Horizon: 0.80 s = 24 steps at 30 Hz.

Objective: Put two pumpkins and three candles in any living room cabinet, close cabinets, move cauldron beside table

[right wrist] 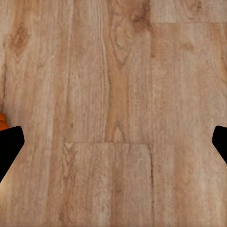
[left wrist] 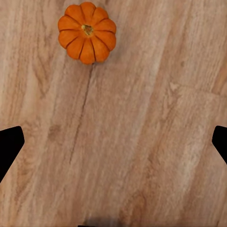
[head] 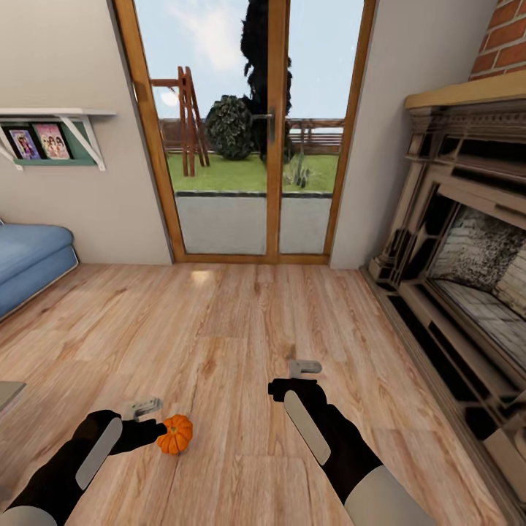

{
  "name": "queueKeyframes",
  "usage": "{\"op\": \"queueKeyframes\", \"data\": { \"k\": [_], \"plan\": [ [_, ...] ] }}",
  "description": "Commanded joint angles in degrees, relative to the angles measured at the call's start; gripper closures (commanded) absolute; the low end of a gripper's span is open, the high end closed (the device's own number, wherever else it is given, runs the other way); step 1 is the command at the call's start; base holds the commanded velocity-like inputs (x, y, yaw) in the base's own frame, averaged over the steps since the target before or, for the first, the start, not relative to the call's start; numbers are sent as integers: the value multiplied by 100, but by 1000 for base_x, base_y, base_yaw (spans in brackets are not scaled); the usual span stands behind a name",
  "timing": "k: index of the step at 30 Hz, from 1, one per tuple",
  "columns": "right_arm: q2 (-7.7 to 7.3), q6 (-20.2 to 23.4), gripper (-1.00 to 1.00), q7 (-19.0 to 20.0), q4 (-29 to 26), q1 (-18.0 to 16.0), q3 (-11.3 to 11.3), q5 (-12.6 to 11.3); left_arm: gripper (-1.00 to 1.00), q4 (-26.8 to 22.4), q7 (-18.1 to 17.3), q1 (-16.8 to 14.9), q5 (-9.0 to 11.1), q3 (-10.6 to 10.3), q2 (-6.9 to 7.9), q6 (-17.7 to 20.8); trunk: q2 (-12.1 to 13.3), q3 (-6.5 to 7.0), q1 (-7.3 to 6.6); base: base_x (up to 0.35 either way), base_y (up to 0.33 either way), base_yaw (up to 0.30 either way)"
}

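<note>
**Pumpkin on the floor, both grippers empty**

Both black arms were seen low in the head view, stretched out over the light wood floor (head: 241,329). One pumpkin (head: 175,434) was sat on the boards just beside the left gripper (head: 144,407), to its inner side, stem up; whether it was actually touched by the gripper couldn't be told from that angle. In the left wrist view the same pumpkin (left wrist: 87,32) was caught from above, well ahead of the fingers (left wrist: 9,146), which were spread wide at the two edges with bare planks between them. So nothing was being held there.

The right gripper (head: 304,367) was held further forward over open floor, well apart from the pumpkin. Its fingers (right wrist: 8,149) were also spread wide in the right wrist view, nothing gripped, and a sliver of orange was clipped at the frame edge.

Further back, a glass patio door (head: 252,131), a brick-topped fireplace (head: 460,241), a blue sofa (head: 29,259) and a wall shelf (head: 55,128) were visible.
</note>
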Motion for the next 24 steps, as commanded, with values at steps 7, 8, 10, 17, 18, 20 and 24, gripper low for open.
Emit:
{"op": "queueKeyframes", "data": {
  "k": [7, 8, 10, 17, 18, 20, 24],
  "plan": [
    [-2, 1, -100, -59, 41, -7, 13, -57, -100, -11, 60, -5, 56, -36, 6, 7, -285, -132, 154, 0, 27, 0],
    [-2, 1, -100, -59, 42, -6, 13, -57, -100, -6, 62, -5, 56, -36, 6, 7, -325, -149, 176, -22, 198, 0],
    [-2, 1, -100, -59, 43, -8, 12, -57, -100, -2, 59, -4, 55, -37, 6, 7, -405, -185, 220, -28, 149, 0],
    [-2, -7, -100, -59, 44, -10, 14, -57, -100, -21, 53, -1, 55, -40, 6, 14, -686, -311, 373, -6, 29, 0],
    [-2, -8, -100, -59, 44, -10, 13, -57, -100, -20, 56, -1, 58, -41, 8, 13, -726, -329, 395, -1, 3, 0],
    [-2, -8, -100, -59, 44, -10, 13, -57, -100, 6, 51, -2, 84, -38, 12, 10, -806, -365, 439, 0, 2, 0],
    [-2, -8, -100, -59, 44, -10, 12, -57, -100, 17, 47, -4, 103, -37, 16, 10, -967, -437, 527, 0, 0, 0]
  ]
}}
